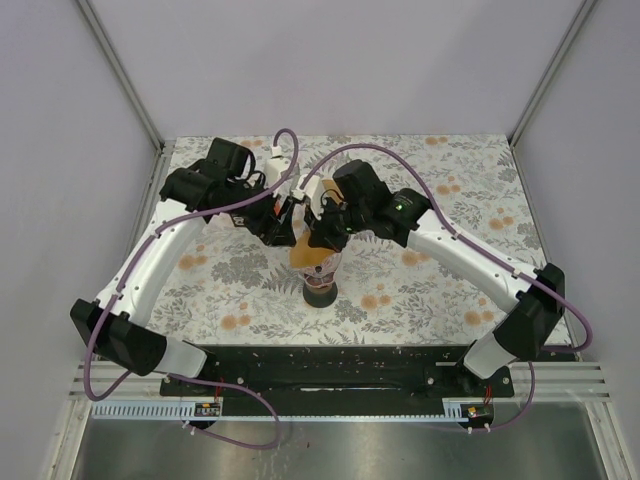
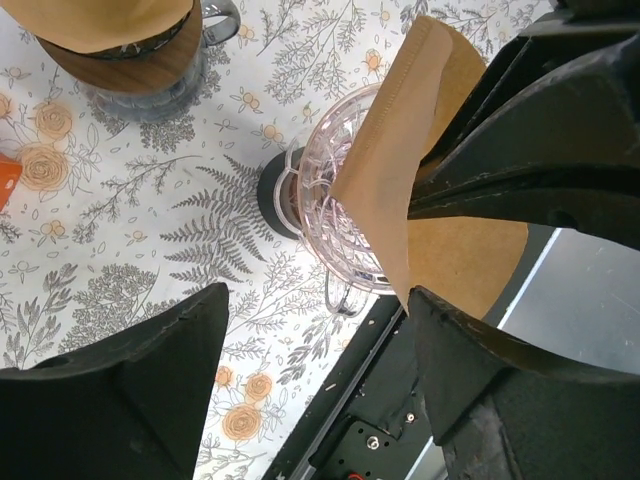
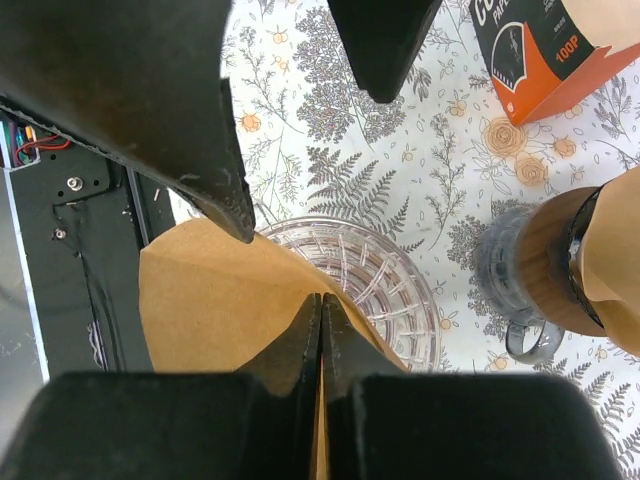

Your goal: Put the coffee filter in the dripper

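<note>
coffee filter (image 3: 215, 300) hangs pinched between the right fingers (image 3: 290, 365), which are pressed together on the brown paper. it sits just below them and over the glass dripper (image 3: 385, 290), which stands on the floral surface (image 2: 100, 250). it is not seated: the paper looks flattened, its fold runs down from the pinch toward the cup, and much of it overhangs the rim on the side nearest the arm bases instead of sitting centred in the mouth. left fingers (image 2: 130, 390) are spread wide and hold nothing, pointing at the dripper with the paper just ahead of them. the coming move, i judge, is a shift away from the bases, then down.
</note>
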`<control>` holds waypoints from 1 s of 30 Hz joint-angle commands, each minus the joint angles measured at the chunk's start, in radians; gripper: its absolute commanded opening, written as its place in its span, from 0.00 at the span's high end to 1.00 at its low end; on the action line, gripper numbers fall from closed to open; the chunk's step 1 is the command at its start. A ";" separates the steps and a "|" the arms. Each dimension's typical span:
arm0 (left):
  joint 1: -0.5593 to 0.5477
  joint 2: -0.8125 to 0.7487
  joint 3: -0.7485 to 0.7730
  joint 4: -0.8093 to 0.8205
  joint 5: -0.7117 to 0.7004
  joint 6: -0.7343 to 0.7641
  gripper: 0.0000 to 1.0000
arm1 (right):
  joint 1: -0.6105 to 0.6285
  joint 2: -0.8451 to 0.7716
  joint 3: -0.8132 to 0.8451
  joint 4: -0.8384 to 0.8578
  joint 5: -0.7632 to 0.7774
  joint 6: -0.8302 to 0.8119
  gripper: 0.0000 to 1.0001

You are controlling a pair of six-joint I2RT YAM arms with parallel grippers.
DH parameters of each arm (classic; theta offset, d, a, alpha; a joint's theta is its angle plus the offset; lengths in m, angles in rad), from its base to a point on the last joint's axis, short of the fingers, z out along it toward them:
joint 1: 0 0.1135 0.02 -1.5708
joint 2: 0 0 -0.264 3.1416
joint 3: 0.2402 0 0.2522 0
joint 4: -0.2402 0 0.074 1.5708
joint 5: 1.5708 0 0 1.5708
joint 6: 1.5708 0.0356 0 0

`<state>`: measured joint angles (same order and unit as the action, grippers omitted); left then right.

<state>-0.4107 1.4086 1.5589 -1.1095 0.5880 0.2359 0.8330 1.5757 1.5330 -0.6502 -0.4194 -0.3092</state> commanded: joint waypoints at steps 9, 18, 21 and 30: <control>0.098 -0.046 0.079 0.111 0.156 -0.006 0.16 | 0.017 0.040 0.000 -0.121 0.011 -0.027 1.00; 0.174 -0.042 0.064 0.135 0.050 -0.055 0.16 | 0.018 0.056 0.027 -0.114 0.027 -0.019 1.00; 0.174 -0.045 0.040 0.171 0.004 -0.099 0.16 | 0.041 0.093 0.068 -0.127 0.059 -0.024 1.00; 0.224 -0.095 -0.056 0.244 -0.165 -0.362 0.17 | 0.077 0.173 0.110 -0.221 0.142 -0.031 1.00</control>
<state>-0.2039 1.3670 1.5162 -0.9283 0.5064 0.0032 0.8948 1.7348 1.5948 -0.8207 -0.3244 -0.3290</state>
